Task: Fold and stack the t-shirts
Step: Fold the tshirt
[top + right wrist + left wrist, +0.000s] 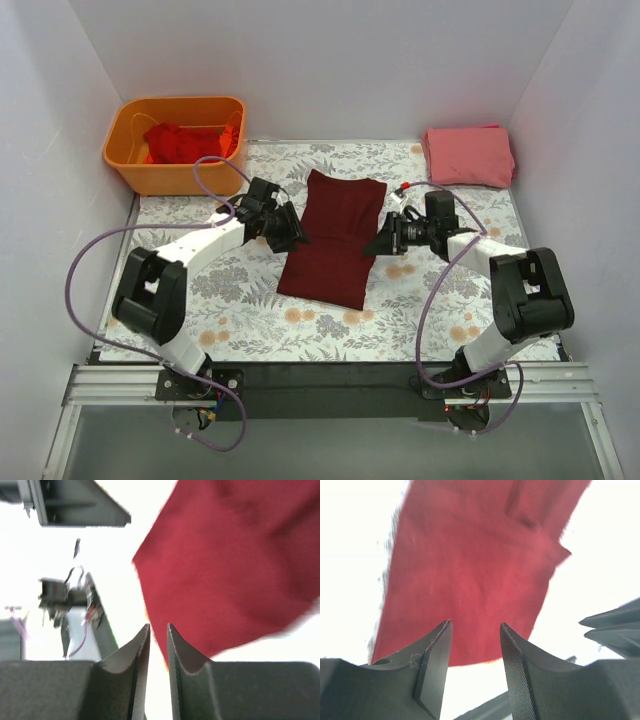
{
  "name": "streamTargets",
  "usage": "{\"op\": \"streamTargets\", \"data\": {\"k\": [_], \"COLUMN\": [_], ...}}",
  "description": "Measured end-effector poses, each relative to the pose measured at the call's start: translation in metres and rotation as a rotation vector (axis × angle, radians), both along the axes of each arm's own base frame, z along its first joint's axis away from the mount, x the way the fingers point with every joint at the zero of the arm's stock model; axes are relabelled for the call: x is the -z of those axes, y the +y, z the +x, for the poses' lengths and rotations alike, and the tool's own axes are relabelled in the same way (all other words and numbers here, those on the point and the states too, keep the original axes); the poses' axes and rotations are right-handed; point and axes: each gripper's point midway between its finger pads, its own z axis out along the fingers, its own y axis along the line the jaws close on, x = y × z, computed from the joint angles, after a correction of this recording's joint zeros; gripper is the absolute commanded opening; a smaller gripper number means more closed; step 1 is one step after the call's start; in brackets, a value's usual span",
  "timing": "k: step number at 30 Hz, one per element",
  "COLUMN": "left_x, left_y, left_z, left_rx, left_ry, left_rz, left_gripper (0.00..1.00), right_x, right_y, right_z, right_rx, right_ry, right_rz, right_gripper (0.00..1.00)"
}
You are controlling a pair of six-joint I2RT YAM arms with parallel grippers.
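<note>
**A:** Where's the maroon shirt (335,235)?

**B:** Mid-surface (250,320), lying flat as a long folded panel. It runs from far to near, and its near end is skewed a little to the left.

**A:** And the arms?

**B:** One is on each side of it, both low and pointing inward. The left claw (297,237) is at the shirt's left edge and the right claw (372,243) is at its right edge, about halfway along.

**A:** Is either one gripping?

**B:** The left claw's fingers (437,650) are spread, with a clear gap and nothing in it. The cloth lies just beyond the tips. The right claw's fingers (140,650) are nearly together, with only a slim slit between them. I see no fabric in that slit, and the shirt's edge sits just past the tips.

**A:** What about the other shirts?

**B:** A pink shirt (468,155) lies folded at the far right corner. The red shirts (180,140) are bunched in an orange bin (130,165) at the far left, well apart from the maroon one.
</note>
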Motion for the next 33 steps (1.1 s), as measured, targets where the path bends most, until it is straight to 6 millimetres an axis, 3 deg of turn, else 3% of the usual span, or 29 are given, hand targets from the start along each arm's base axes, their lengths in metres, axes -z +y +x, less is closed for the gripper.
{"op": "streamTargets", "data": {"k": [2,4,7,11,15,19,24,28,31,33], "left_x": [-0.014,-0.016,0.013,0.064,0.063,0.062,0.051,0.026,-0.007,-0.030], "left_y": [0.005,0.010,0.019,0.033,0.034,0.041,0.045,0.037,0.026,0.019], "left_z": [-0.015,-0.027,-0.047,-0.080,-0.086,-0.115,-0.157,-0.143,-0.105,-0.068], "left_rx": [0.002,0.001,-0.005,-0.033,-0.071,-0.101,-0.093,-0.092,-0.106,-0.122], "left_ry": [-0.031,-0.042,0.026,0.194,0.208,0.242,0.267,0.198,0.090,0.005], "left_rz": [-0.025,-0.038,-0.016,0.034,0.012,-0.019,-0.031,-0.058,-0.085,-0.109], "left_gripper": [0.37,0.35,0.31,0.28,0.27,0.27,0.30,0.33,0.34,0.34], "right_x": [-0.007,0.001,0.033,0.077,0.084,0.086,0.054,0.017,-0.011,-0.025], "right_y": [0.010,0.019,0.024,0.015,0.000,-0.018,-0.015,-0.005,0.002,0.006], "right_z": [-0.022,-0.046,-0.078,-0.102,-0.104,-0.102,-0.092,-0.061,-0.024,0.002], "right_rx": [-0.050,-0.096,-0.139,-0.120,-0.067,0.020,0.025,0.019,0.040,0.060], "right_ry": [-0.015,0.017,0.143,0.326,0.402,0.416,0.300,0.179,0.086,0.040], "right_rz": [0.031,0.046,0.036,0.000,0.035,0.035,0.050,0.081,0.090,0.093], "right_gripper": [0.28,0.30,0.30,0.30,0.29,0.29,0.31,0.31,0.31,0.31]}}
